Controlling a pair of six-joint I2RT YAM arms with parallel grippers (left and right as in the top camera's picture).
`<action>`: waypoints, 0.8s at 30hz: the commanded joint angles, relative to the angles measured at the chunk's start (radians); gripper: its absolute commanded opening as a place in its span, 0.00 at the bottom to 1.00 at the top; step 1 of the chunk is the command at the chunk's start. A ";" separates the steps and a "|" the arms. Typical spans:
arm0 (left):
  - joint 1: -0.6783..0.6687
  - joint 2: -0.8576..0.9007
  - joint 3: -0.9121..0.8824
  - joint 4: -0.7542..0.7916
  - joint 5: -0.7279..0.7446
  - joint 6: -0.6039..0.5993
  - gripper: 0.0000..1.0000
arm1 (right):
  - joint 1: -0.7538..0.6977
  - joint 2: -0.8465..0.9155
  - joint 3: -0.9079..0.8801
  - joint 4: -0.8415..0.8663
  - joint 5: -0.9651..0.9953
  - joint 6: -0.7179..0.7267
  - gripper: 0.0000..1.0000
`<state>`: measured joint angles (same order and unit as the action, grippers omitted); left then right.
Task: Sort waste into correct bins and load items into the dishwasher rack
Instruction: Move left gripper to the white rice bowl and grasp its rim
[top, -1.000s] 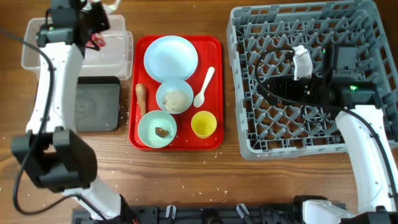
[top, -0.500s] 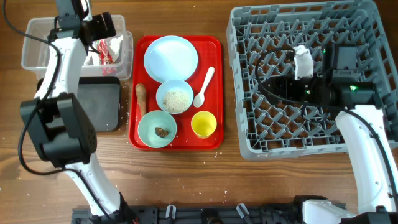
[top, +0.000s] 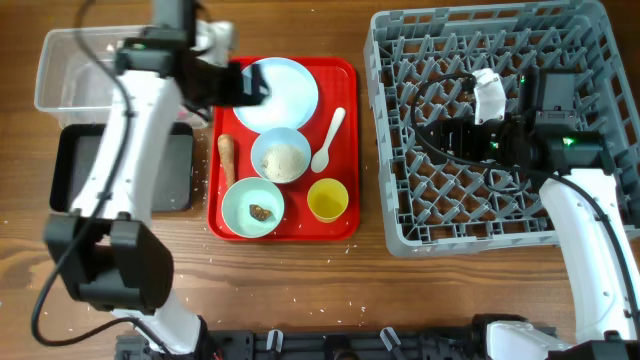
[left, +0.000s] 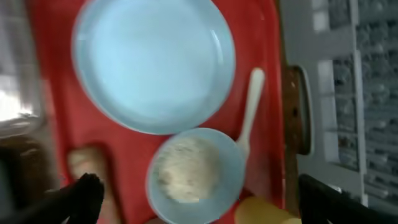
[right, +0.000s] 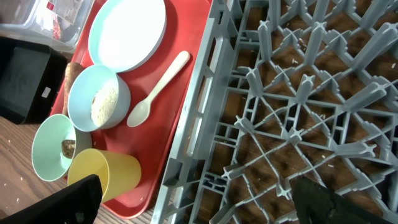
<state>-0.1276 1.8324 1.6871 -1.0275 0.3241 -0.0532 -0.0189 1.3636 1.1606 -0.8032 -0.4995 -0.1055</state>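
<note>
Left gripper (left: 196, 190): fingers spread wide, nothing held, hovering over the red tray (left: 53, 118). Right gripper (right: 194, 190): likewise spread wide and empty, poised above the dishwasher rack (right: 298, 112).

Task items, located from the left jaws:
- small light blue bowl (left: 193, 171) with rice-like crumbs: directly beneath the gap.
- plate (left: 152, 62): ahead of the tips.
- white spoon (left: 249, 112): ahead, toward one finger.
- yellow cup (left: 264, 211): near that same finger.
- brown stick (left: 87, 168): just beside the opposite finger.
- teal bowl (top: 252, 207): behind the jaws, seen from overhead and the right wrist, a small brown lump inside.

Probable step: collect the next piece of waste, most likely the brown stick.
1. Shift sideways until the gap is centred over the stick.
2. Rotate the wrist to set the fingers across its short axis.
3. Descend until the tips nearly meet the tray; avoid the bowl rim nearby.
4. Close gently; probably soft food, liable to break.
5. Lift straight up, then carry outward past the tray edge to the black tray (top: 80, 170) or clear tub (top: 70, 80).

Surface: wooden table (top: 300, 290), with white specks scattered near the tray and bins. Room beyond the table: not shown.
</note>
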 joint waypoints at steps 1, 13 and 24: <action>-0.153 -0.010 -0.116 0.074 -0.090 -0.225 0.98 | 0.000 0.002 0.013 0.003 0.007 0.000 1.00; -0.372 0.003 -0.430 0.448 -0.334 -0.484 0.57 | 0.000 0.002 0.011 -0.005 0.007 0.003 1.00; -0.373 0.094 -0.453 0.513 -0.333 -0.479 0.27 | 0.000 0.002 0.011 -0.013 0.006 0.003 1.00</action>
<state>-0.4992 1.9133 1.2461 -0.5190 0.0044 -0.5301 -0.0189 1.3636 1.1603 -0.8146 -0.4961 -0.1055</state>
